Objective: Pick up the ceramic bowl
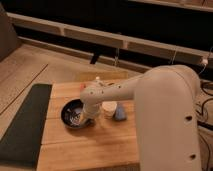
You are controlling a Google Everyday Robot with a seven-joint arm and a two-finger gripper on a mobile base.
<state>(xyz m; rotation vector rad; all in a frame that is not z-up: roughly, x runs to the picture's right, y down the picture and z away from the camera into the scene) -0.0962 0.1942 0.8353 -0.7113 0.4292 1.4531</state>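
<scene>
The shiny dark round ceramic bowl [74, 113] with pale streaks inside sits on the light wooden table [95, 145], near its left side. A small cream-white cup [109, 108] stands just to the right of the bowl, and a little blue-grey lump [120, 115] lies beside the cup. The big white robot arm [150, 100] reaches down over them. Its gripper [87, 119] is down at the bowl's right edge
</scene>
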